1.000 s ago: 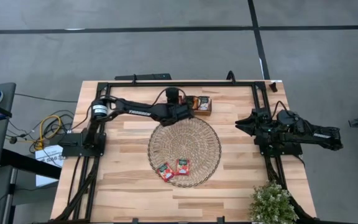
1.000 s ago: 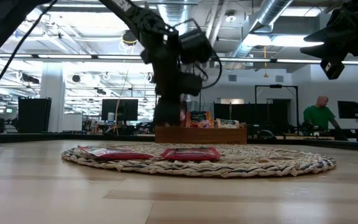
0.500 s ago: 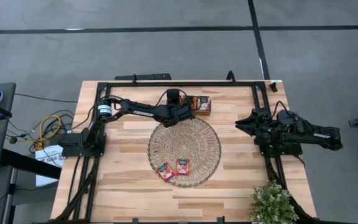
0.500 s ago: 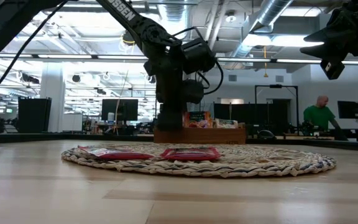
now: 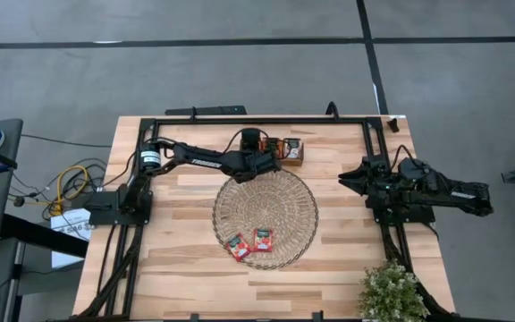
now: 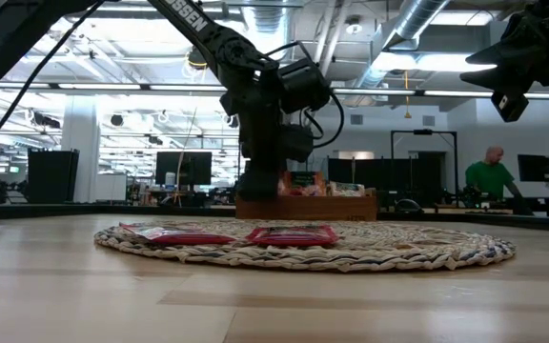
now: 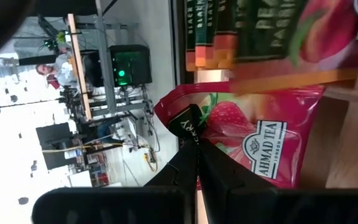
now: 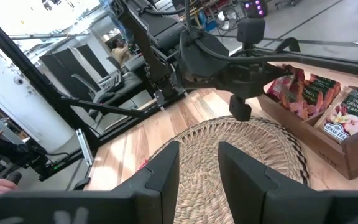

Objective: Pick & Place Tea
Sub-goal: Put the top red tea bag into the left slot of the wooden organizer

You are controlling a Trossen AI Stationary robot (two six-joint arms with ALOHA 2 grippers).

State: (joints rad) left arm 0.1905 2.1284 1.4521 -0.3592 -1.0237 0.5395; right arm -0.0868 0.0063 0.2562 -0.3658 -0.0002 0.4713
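Right now my left hand [image 7: 194, 163] is pinched shut on a red-pink flat square tea sachet [image 7: 253, 140], at the brown wooden compartment tray [image 5: 290, 150] near the tabletop's [image 5: 186, 259] far edge; sachet prob. inside the tray's end slot, can't tell for sure. Two more red sachets [image 5: 250, 242] lie on the round woven mat [image 5: 280, 199]. My right hand [image 8: 197, 165] waits w/ fingers partly apart, holding nothing, off to the side.

A light wooden table [image 5: 186, 268] with plank-like grain carries a round woven mat [image 5: 265, 217] at its centre, a brown wooden tray [image 5: 291, 151] just beyond the mat toward the far edge, and a small green plant [image 5: 390, 292] at the near right corner.
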